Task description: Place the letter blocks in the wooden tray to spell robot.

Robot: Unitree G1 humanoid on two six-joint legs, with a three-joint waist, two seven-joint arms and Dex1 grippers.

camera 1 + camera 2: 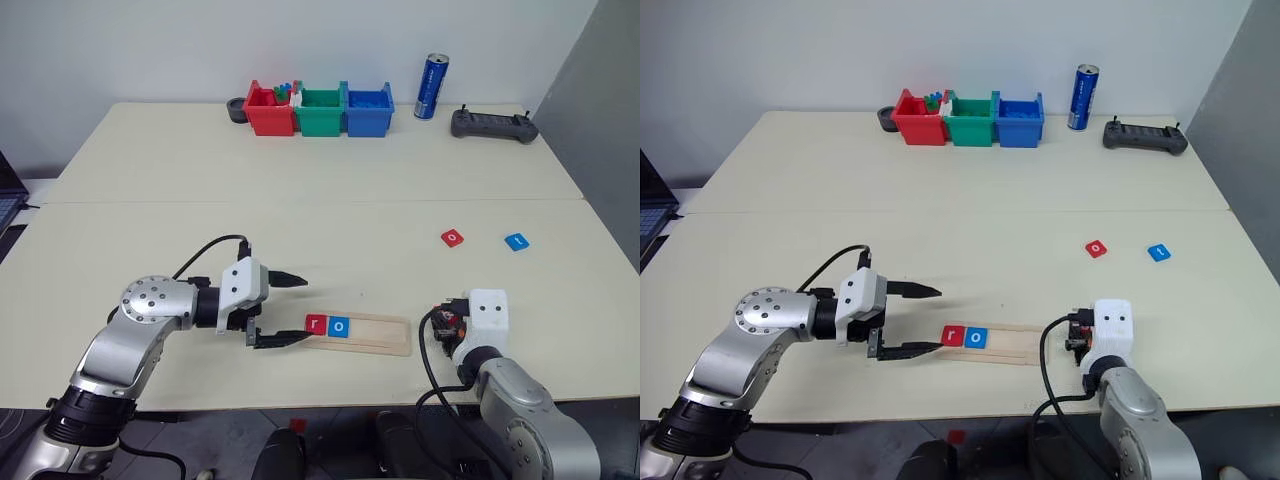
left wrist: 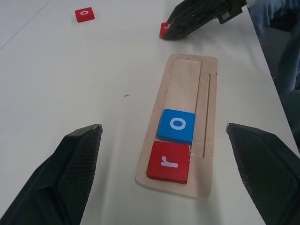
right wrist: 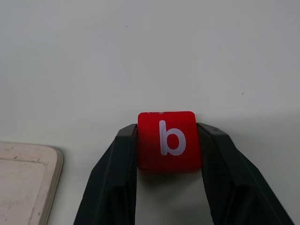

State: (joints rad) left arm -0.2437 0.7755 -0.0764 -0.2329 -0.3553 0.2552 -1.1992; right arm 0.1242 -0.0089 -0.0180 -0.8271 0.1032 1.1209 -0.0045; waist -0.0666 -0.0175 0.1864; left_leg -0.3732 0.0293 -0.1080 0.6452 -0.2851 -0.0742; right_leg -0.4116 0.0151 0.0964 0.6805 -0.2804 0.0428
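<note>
Lower centre of the head views: wooden tray [image 1: 370, 332] on the bench [image 1: 300, 190], red r tile [image 1: 317, 323] and blue o tile [image 1: 339, 326] seated at its left end. Left claw [image 1: 285, 309] spread wide, straddling that end, touching nothing. Right wrist view shows the right claw [image 3: 168, 154] pinching a red b tile [image 3: 168, 139], just beside the tray's right end. Loose red o tile [image 1: 452, 238] and blue tile [image 1: 516, 241] lie right of centre, well apart from both claws. Bins [image 1: 320, 110], can [image 1: 431, 86], controller [image 1: 493, 124] along the top.
</note>
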